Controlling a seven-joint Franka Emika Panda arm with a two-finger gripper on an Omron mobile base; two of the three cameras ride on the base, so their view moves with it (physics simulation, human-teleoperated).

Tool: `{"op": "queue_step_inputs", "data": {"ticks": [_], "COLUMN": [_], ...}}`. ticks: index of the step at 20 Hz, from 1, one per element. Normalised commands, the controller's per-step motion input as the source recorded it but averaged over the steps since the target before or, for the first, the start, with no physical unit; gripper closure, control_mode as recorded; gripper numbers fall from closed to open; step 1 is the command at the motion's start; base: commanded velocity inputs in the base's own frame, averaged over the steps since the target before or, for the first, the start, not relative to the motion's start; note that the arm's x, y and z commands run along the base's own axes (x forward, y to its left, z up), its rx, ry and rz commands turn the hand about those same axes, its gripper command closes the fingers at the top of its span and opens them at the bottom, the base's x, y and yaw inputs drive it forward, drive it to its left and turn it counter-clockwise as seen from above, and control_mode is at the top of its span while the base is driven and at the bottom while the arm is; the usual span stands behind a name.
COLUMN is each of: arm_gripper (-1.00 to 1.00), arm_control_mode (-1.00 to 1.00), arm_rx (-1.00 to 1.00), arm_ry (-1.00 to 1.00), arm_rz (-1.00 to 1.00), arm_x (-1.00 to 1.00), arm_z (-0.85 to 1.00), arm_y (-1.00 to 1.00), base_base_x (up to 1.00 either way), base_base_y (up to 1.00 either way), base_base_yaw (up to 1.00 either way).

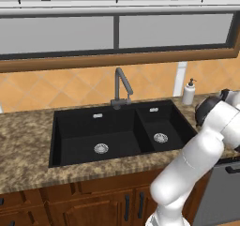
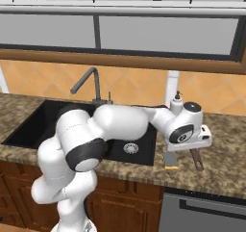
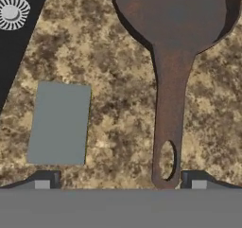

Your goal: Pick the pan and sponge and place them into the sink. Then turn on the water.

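You had open counter point(image 3: 123, 104) between the sponge point(image 3: 59, 123) and the pan point(image 3: 175, 42); its handle ran down beside the right fingertip point(image 3: 196, 182). Both sink point(image 1: 117, 131) bowls lay unobstructed, with the faucet point(image 1: 121, 86) and soap bottle point(image 1: 188, 93) behind.

One black double-basin sink point(image 1: 93, 122) is set into one speckled brown granite counter point(image 1: 23, 145); it has two bowls, a large one and a smaller one, and two round silver drains point(image 1: 101, 148), one in each. One tall dark grey angular faucet point(image 1: 121, 86) stands behind it. One white soap dispenser bottle point(image 1: 189, 92) stands by the wall. One round dark brown frying pan point(image 3: 175, 28) with one long thin handle lies on the counter, along with one rectangular sponge point(image 3: 59, 123), grey face up. One claw point(image 3: 120, 184) with two dark finger tips point(image 3: 43, 180) is there.
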Motion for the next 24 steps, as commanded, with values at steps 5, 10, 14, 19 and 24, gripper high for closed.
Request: {"op": "queue_step_inputs", "data": {"ticks": [5, 10, 14, 19, 24], "arm_gripper": [-1.00, -1.00, -1.00, -1.00, -1.00], "arm_control_mode": [-1.00, -1.00, -1.00, -1.00, -1.00], "arm_rx": [0.00, 0.00, -0.01, 0.00, 0.00], "arm_ry": [0.03, 0.03, 0.07, 0.07, 0.10], "arm_rz": [0.00, 0.00, 0.00, 0.00, 0.00], "arm_x": [0.34, 0.34, 0.33, 0.21, 0.05], "arm_z": [-0.25, -0.19, -0.29, -0.49, -0.45], "arm_y": [-0.32, -0.38, -0.19, -0.08, -0.31], "base_base_x": [0.00, 0.00, 0.00, 0.00, 0.00], "base_base_y": [0.00, 0.00, 0.00, 0.00, 0.00], "base_base_yaw": [0.00, 0.00, 0.00, 0.00, 0.00]}}
